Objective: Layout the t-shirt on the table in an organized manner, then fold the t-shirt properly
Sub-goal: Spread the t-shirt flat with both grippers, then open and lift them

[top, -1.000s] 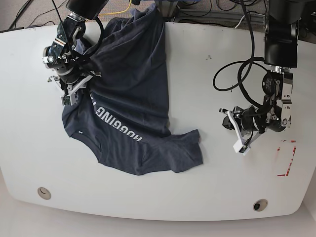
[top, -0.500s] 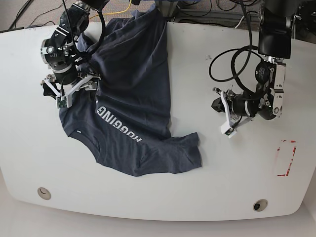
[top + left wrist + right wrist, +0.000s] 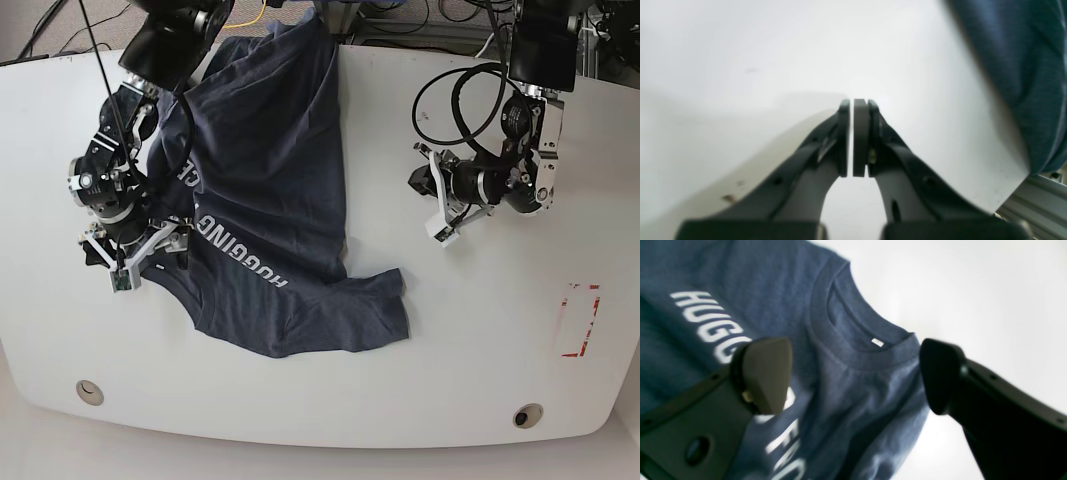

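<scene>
The dark navy t-shirt [image 3: 280, 170] lies wrinkled on the white table [image 3: 300, 410], running from the far edge to a sleeve at the front middle, with white lettering showing. My right gripper [image 3: 135, 258] hovers open over the collar at the shirt's left edge. In the right wrist view the collar [image 3: 860, 353] with its white label sits between the spread fingers [image 3: 763, 373], and nothing is held. My left gripper [image 3: 425, 190] is shut and empty over bare table right of the shirt. In the left wrist view its pads [image 3: 860, 133] are pressed together, and the shirt's [image 3: 1023, 66] edge shows at upper right.
A red tape rectangle [image 3: 580, 320] marks the table's right side. Two small round holes [image 3: 88, 390] [image 3: 527, 415] sit near the front edge. Black cables [image 3: 450, 110] loop beside the left arm, and more wires lie beyond the far edge.
My right gripper has moved down along the shirt's left edge to the collar. My left gripper has moved up and left toward the shirt, still shut.
</scene>
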Robot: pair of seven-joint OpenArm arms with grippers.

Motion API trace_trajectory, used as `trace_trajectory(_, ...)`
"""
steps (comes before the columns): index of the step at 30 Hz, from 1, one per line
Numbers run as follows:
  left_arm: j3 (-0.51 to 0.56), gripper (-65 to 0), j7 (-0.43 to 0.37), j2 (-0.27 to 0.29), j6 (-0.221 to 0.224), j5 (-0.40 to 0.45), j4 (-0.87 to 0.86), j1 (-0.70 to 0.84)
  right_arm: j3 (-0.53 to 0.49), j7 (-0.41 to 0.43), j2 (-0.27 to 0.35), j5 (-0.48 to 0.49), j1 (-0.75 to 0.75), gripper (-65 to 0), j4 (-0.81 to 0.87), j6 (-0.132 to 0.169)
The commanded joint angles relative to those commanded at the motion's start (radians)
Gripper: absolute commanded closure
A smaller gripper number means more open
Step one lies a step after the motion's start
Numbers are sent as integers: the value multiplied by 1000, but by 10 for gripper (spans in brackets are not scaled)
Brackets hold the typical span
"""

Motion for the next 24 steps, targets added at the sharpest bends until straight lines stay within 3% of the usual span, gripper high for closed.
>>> trace_trajectory(11,0,0,63,124,2,3,89,87,-3,244,181,-2,175,-577,-514,0)
trace_trajectory(17,0,0,63,152,3,3,89,140,3,267,238,0,169,-577,-588,3)
trace_trajectory(22,0,0,58,183,3,3,101,176,5,262,249,2,103,-577,-582,67)
trace_trajectory(24,0,0,58,184,3,3,104,189,5,245,249,2,80,-577,-582,67)
